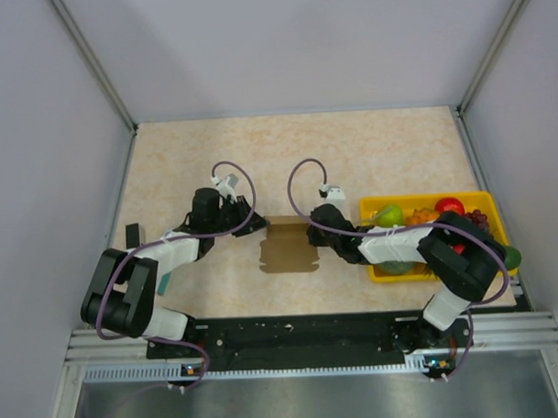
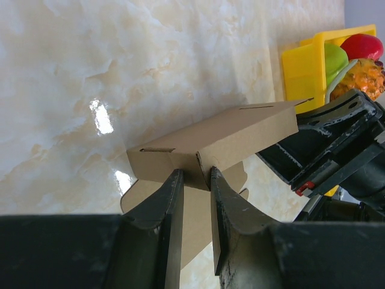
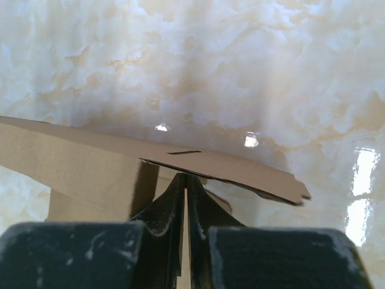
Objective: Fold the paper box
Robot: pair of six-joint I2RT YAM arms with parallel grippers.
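Brown paper box (image 2: 240, 135), slotted wall raised; scalloped flap apparently lying flat.

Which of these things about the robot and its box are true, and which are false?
1. The box sits between the left gripper and the right gripper. True.
2. The tray holds fruit. True.
3. The tray is blue. False: it is yellow.
4. The box is inside the tray. False: it is on the table, beside the tray.
5. The right gripper is wide open. False: it is shut.
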